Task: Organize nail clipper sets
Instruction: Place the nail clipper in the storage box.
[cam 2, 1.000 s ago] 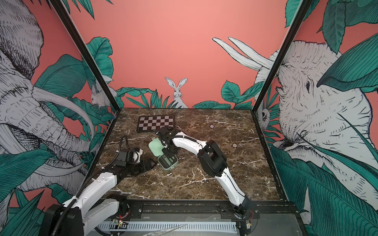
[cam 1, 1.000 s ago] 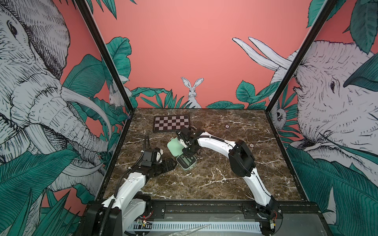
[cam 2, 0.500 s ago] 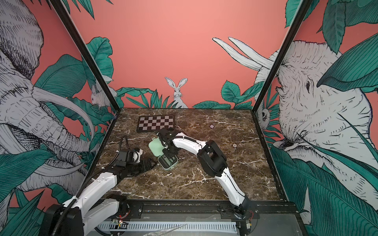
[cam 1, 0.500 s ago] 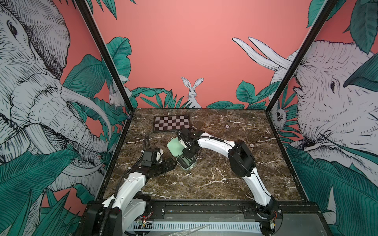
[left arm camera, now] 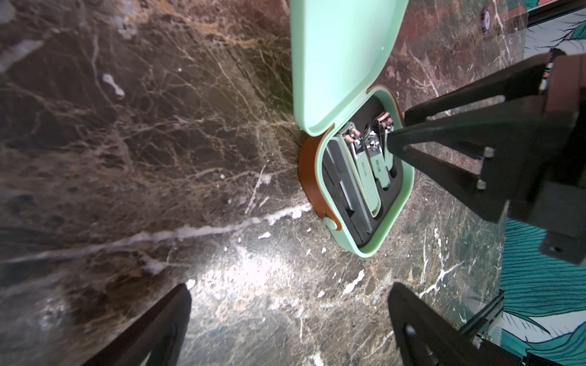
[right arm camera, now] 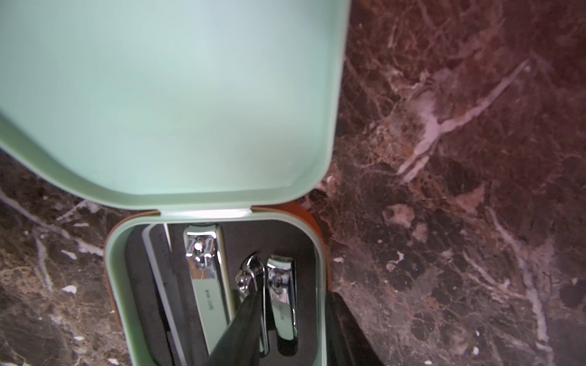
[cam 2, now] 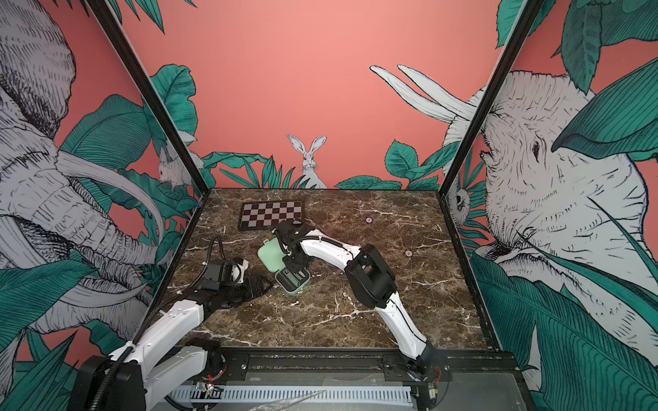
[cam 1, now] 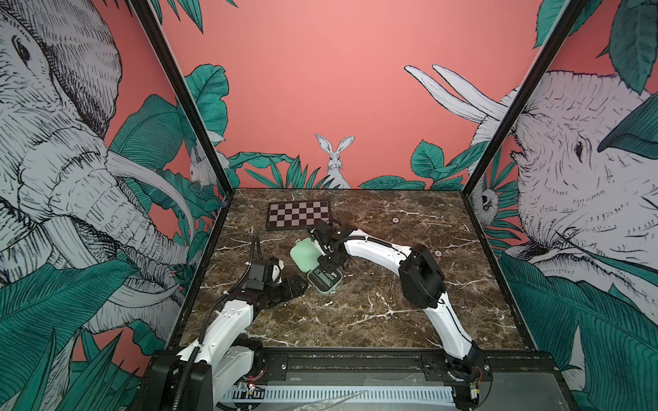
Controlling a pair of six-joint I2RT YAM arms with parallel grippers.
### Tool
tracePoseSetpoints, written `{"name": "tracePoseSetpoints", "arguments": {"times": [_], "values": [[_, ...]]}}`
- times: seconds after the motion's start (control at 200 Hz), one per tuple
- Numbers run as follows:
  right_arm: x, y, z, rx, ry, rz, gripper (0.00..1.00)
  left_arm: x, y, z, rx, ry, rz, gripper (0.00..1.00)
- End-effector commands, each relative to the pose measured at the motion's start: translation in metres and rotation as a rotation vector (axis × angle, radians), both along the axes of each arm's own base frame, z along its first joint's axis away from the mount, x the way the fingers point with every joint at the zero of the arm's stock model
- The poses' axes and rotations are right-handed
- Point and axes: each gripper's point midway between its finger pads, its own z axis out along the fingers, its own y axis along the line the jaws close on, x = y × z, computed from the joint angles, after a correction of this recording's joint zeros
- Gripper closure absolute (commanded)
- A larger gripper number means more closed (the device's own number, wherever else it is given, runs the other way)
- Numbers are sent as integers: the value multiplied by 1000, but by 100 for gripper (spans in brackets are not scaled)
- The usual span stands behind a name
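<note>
The mint case (cam 1: 325, 291) lies open on the tabletop (cam 1: 374, 309), clippers (right arm camera: 282, 294) in its tray (right arm camera: 244, 240). The right gripper (cam 1: 329, 267), jaws parted there, is best raised straight so nothing is snagged; the left gripper (left arm camera: 290, 286) is held wide open.

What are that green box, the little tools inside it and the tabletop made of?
Green box: looks like smooth matte plastic, evenly coloured. Tools: mirror-bright heads suggest polished metal; pale-green handles may be coated. Tabletop: brown with white veins like marble, possibly only a print.
</note>
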Motion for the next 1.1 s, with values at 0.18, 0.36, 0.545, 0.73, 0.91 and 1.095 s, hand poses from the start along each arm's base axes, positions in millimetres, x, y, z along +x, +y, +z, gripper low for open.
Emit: {"name": "tracePoseSetpoints", "arguments": {"times": [0.18,0.36,0.545,0.73,0.91,1.095], "values": [[3,2,25,26,-39,-19,86,1,1,2,-4,-12,9,1],[3,9,14,31,-16,-17,89,3,3,5,5,-23,15,1],[7,12,12,32,-20,-26,90,6,2,8,8,-26,11,1],[12,14,11,30,-23,-29,89,4,3,4,9,-17,13,1],[11,14,-3,12,1,-30,90,3,3,5,13,-22,15,1],[7,8,-19,-9,23,-40,90,4,4,6,13,-21,14,1]]}}
